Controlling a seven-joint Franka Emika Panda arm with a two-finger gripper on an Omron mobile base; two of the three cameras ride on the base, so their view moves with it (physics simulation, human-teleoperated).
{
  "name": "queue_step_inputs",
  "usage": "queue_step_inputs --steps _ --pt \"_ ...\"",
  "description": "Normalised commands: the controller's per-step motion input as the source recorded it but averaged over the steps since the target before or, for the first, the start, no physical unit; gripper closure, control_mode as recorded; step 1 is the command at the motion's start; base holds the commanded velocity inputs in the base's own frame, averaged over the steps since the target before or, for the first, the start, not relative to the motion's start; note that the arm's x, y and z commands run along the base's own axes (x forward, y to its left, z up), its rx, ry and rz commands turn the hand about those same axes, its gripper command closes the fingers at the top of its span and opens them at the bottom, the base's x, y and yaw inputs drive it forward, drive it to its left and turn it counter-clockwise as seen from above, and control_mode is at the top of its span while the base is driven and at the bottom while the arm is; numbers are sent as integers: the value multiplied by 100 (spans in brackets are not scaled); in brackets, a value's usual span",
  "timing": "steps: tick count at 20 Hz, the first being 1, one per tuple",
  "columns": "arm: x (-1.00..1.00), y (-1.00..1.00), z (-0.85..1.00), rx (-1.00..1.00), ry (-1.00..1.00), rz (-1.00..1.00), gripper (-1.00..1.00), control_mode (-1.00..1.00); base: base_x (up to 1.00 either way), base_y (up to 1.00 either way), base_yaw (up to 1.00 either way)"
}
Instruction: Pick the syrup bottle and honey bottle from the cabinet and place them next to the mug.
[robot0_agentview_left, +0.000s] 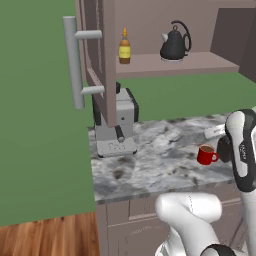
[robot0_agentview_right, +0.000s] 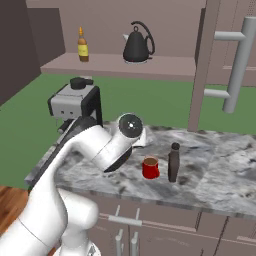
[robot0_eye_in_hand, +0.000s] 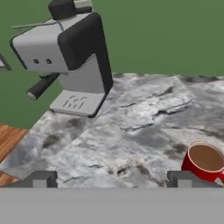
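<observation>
Left base view: the honey bottle (robot0_agentview_left: 124, 46) stands on the shelf of the open cabinet (robot0_agentview_left: 150, 30), just left of a black kettle (robot0_agentview_left: 175, 42). Below, the red mug (robot0_agentview_left: 206, 155) sits on the marble counter (robot0_agentview_left: 150, 150), with a coffee machine (robot0_agentview_left: 116, 125) at the counter's left end.

Right base view: this side shows what the arm hides in the other, the dark syrup bottle (robot0_agentview_right: 173, 162) upright on the counter just beside the mug (robot0_agentview_right: 150, 168). So the first bottle looks delivered; the step in hand is judged to be going back for the honey bottle (robot0_agentview_right: 82, 45).

Hand view: the gripper (robot0_eye_in_hand: 111, 179) hangs over the counter with its jaws spread wide and nothing between them, the mug (robot0_eye_in_hand: 204, 161) by one tip. The next move calls for lifting to shelf height and closing around the slim bottle without knocking the kettle.
</observation>
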Motion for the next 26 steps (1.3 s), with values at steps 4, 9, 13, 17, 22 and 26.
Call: queue_step_inputs --steps 4,9,13,17,22,26 --pt "12 94 63 -3 18 -27 -100 -100 0 0 0" --pt "9 85 68 -1 15 -26 -100 -100 0 0 0" --pt "0 56 80 0 5 -14 -100 -100 0 0 0" --pt "0 4 34 0 -1 5 -100 -100 0 0 0" --pt "0 2 38 -1 -5 17 -100 -100 0 0 0" --pt "0 21 58 -4 -11 16 -100 -100 0 0 0"
